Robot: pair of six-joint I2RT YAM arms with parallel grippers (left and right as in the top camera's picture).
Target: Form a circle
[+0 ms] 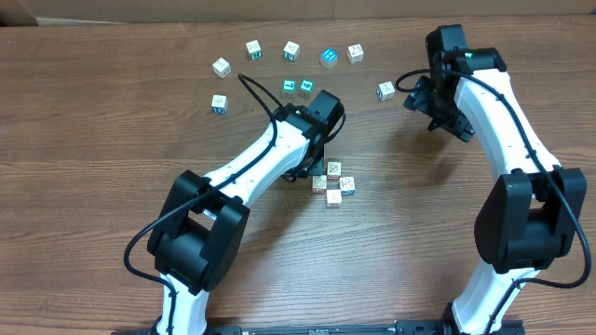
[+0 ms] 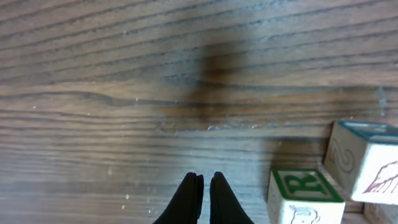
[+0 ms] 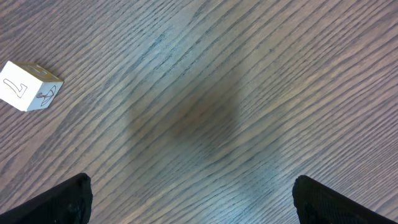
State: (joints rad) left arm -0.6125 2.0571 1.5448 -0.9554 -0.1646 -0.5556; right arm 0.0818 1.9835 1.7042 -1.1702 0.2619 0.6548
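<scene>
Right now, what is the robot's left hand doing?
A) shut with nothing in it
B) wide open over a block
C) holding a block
A: the left wrist view shows the left hand pinched shut over the bare table, with the blocks off to one side and not touching it.

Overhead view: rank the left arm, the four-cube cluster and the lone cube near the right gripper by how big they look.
1. left arm, clearly largest
2. four-cube cluster
3. lone cube, roughly one cluster cube's size
</scene>
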